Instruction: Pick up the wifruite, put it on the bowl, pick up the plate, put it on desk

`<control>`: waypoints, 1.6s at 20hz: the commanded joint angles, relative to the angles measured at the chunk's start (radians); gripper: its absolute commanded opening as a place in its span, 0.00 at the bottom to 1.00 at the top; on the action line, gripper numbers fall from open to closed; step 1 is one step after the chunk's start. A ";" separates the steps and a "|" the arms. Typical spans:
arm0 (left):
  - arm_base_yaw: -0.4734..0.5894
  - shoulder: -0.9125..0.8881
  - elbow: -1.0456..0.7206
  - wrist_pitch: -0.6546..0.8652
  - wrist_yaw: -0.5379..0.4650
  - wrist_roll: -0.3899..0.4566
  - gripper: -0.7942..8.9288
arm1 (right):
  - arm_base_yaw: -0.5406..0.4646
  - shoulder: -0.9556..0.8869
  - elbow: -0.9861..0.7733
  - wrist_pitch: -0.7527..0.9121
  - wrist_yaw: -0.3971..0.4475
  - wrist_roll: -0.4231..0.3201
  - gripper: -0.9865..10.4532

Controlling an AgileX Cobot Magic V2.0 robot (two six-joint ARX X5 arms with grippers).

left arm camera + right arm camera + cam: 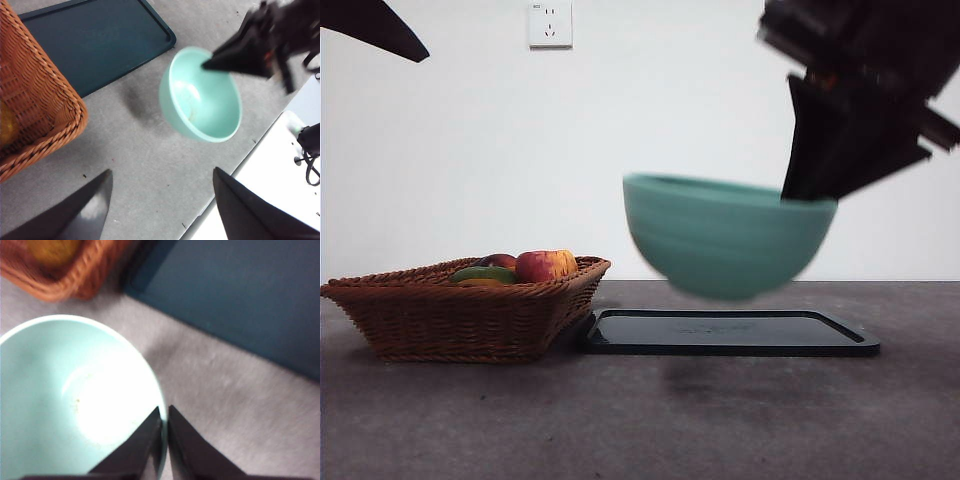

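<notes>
A bare lab-like test setup: plain white wall with one socket above a grey surface.

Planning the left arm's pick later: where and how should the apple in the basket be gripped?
Take the apple across its rounded sides, coming straight down from above: it sits proud of the basket rim, with other fruit close beside it, so a sideways approach is blocked by the wicker wall.

Wicker basket holding a red-and-yellow apple and green fruit; black tray beside it; wall socket.
</notes>
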 commanded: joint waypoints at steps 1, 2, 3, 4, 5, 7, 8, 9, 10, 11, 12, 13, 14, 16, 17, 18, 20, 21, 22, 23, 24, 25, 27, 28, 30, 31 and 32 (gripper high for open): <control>-0.005 0.007 0.011 0.010 0.005 0.008 0.40 | 0.019 0.046 -0.027 0.047 0.029 0.038 0.10; -0.005 0.007 0.011 0.010 0.005 0.008 0.40 | 0.020 0.065 -0.039 0.062 0.037 0.040 0.10; -0.005 0.007 0.011 0.010 0.005 0.008 0.40 | 0.020 0.088 -0.044 0.069 0.048 0.040 0.10; -0.005 0.007 0.011 0.010 0.005 0.008 0.40 | 0.020 0.116 -0.044 0.078 0.048 0.040 0.10; -0.005 0.007 0.011 0.010 0.005 0.008 0.40 | 0.020 0.138 -0.044 0.089 0.048 0.040 0.10; -0.005 0.007 0.011 0.008 0.005 0.008 0.40 | 0.020 0.184 -0.044 0.121 0.048 0.040 0.10; -0.005 0.007 0.011 0.007 0.005 0.008 0.40 | 0.020 0.201 -0.044 0.132 0.047 0.040 0.10; -0.005 0.007 0.011 0.006 0.005 0.008 0.40 | 0.020 0.216 -0.044 0.136 0.047 0.040 0.10; -0.005 0.007 0.011 0.004 0.005 0.008 0.40 | 0.020 0.224 -0.044 0.136 0.047 0.040 0.10; -0.005 0.007 0.011 0.002 0.005 0.008 0.40 | 0.020 0.227 -0.044 0.136 0.047 0.040 0.10; -0.005 0.007 0.011 0.002 0.005 0.008 0.40 | 0.020 0.227 -0.044 0.136 0.047 0.040 0.10; -0.005 0.007 0.011 0.002 0.005 0.008 0.40 | 0.020 0.226 -0.044 0.136 0.047 0.040 0.10; -0.005 0.007 0.011 0.002 0.005 0.008 0.40 | 0.020 0.225 -0.044 0.135 0.047 0.042 0.13; -0.005 0.007 0.011 0.002 0.005 0.008 0.40 | 0.020 0.215 -0.043 0.135 0.047 0.053 0.26; -0.005 0.007 0.011 0.002 0.005 0.008 0.40 | 0.020 0.202 -0.043 0.136 0.047 0.055 0.28; -0.005 0.007 0.011 0.002 0.005 0.009 0.40 | 0.020 0.184 -0.042 0.136 0.048 0.055 0.28; -0.005 0.007 0.011 0.003 0.005 0.009 0.40 | 0.020 0.135 -0.041 0.135 0.048 0.056 0.28; -0.005 0.007 0.011 0.003 0.005 0.009 0.40 | 0.020 0.103 -0.041 0.134 0.048 0.059 0.28; -0.005 0.007 0.011 0.003 0.005 0.009 0.40 | 0.020 0.067 -0.041 0.128 0.048 0.065 0.28; -0.005 0.007 0.011 0.003 0.005 0.009 0.40 | 0.020 0.028 -0.040 0.119 0.047 0.071 0.28; -0.005 0.007 0.011 0.003 0.005 0.009 0.40 | 0.020 -0.014 -0.040 0.106 0.047 0.076 0.28; -0.005 0.007 0.011 0.003 0.005 0.009 0.40 | 0.020 -0.057 -0.037 0.085 0.046 0.076 0.28; -0.005 0.007 0.011 0.003 0.005 0.009 0.40 | 0.020 -0.145 -0.035 0.037 0.031 0.076 0.28; -0.005 0.007 0.011 0.003 0.005 0.009 0.40 | 0.020 -0.188 -0.035 0.011 0.010 0.075 0.28; -0.005 0.007 0.011 0.003 0.005 0.010 0.40 | 0.020 -0.265 -0.035 -0.043 -0.040 0.075 0.28; -0.005 0.007 0.011 0.003 0.005 0.010 0.40 | 0.020 -0.297 -0.035 -0.071 -0.064 0.075 0.28; -0.005 0.007 0.011 0.003 0.005 0.013 0.40 | 0.020 -0.325 -0.035 -0.100 -0.087 0.075 0.28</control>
